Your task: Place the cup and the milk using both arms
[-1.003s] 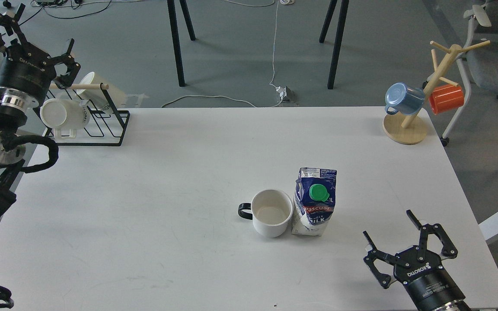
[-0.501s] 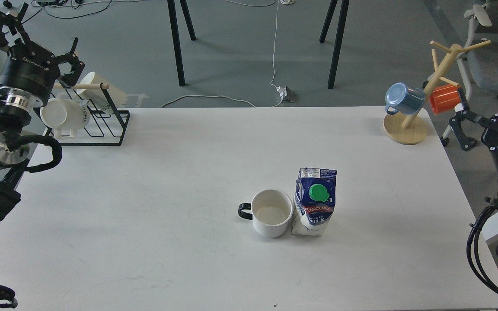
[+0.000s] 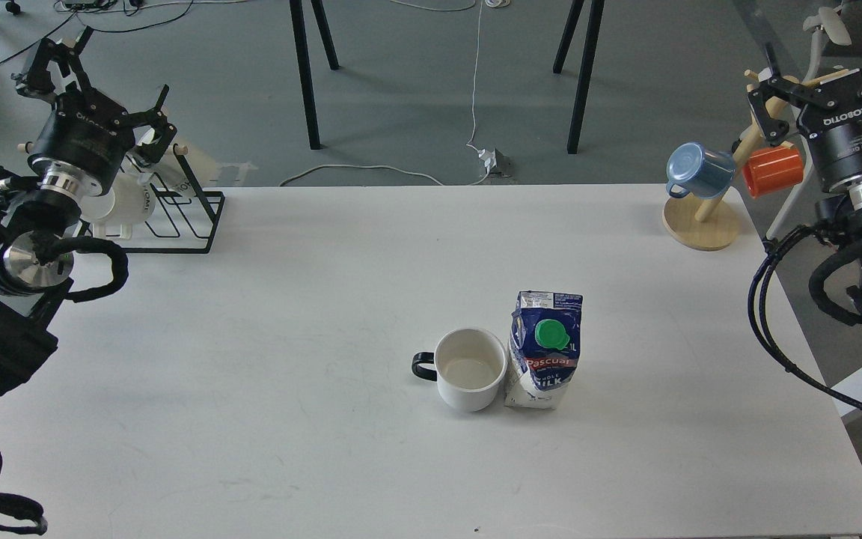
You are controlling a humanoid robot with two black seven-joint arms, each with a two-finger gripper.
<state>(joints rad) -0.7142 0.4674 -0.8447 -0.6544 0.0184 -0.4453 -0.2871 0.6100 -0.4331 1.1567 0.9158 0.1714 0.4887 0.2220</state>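
the left gripper point(image 3: 102, 71) is raised at the far left edge, its two black linkage fingers spread wide apart with nothing between them, hanging above the black wire rack point(image 3: 184, 217) where cream mugs point(image 3: 128, 206) lie on their sides. the right gripper point(image 3: 824, 64) is up at the far right, in front of the wooden mug tree point(image 3: 704, 221); its fingers also stand apart and seem to hold nothing, though its far finger runs off the top edge, so this is not fully clear. both are well apart from the task's things. the cup point(image 3: 468, 369), a wide glossy white ceramic mug with a thin black loop handle pointing left and an off-white inside, stands upright on the matte white table point(image 3: 251, 337), right of centre and toward the near edge. the milk point(image 3: 545, 350) stands upright just beside the cup on its right, touching it or nearly so: a gable-top carton, dark blue and white, slightly creased, with a round green screw cap and a red "pascual" label. on the mug tree hang a blue mug point(image 3: 697, 171) and an orange mug point(image 3: 773, 171), above a round wooden base.
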